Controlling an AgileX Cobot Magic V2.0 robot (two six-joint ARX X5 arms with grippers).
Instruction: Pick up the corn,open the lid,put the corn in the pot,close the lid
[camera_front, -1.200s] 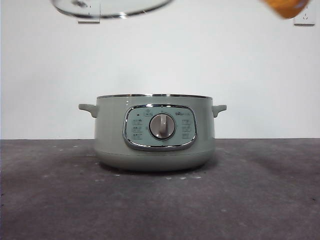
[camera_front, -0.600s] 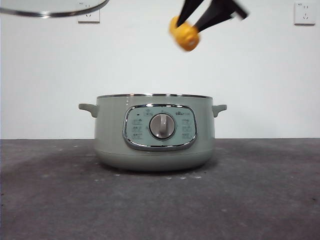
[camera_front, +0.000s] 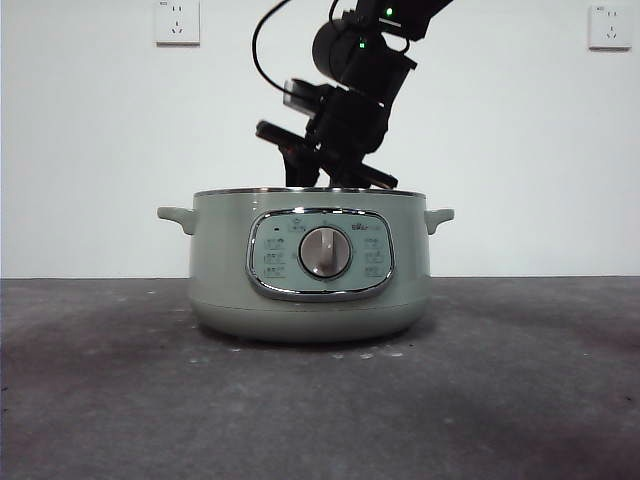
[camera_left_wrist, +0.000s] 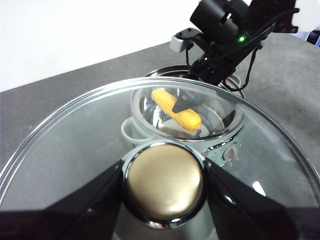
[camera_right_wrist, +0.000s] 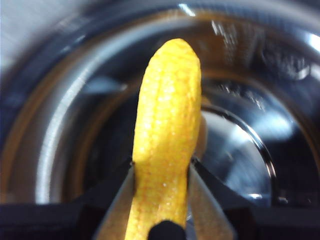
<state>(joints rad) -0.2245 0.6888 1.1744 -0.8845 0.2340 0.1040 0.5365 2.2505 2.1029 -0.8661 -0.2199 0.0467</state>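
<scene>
The sage-green pot (camera_front: 310, 290) stands open in the middle of the table. My right gripper (camera_right_wrist: 161, 200) is shut on the yellow corn (camera_right_wrist: 165, 145) and holds it inside the pot's steel bowl (camera_right_wrist: 60, 125). In the front view that arm (camera_front: 345, 110) comes down from above and its jaws dip behind the pot's rim, hiding the corn. My left gripper (camera_left_wrist: 164, 185) is shut on the knob (camera_left_wrist: 164, 170) of the glass lid (camera_left_wrist: 75, 150) and holds it up, off to the side of the pot. Through the glass I see the corn (camera_left_wrist: 176, 110) in the pot (camera_left_wrist: 235, 117).
The dark grey table (camera_front: 520, 400) stretches around the pot. Behind it is a white wall with two outlets (camera_front: 177, 22) (camera_front: 609, 26). The right arm's body (camera_left_wrist: 225, 30) hangs over the pot's far side.
The lid has moved left and out of the front view. The right gripper has brought the corn from the upper right down into the pot.
</scene>
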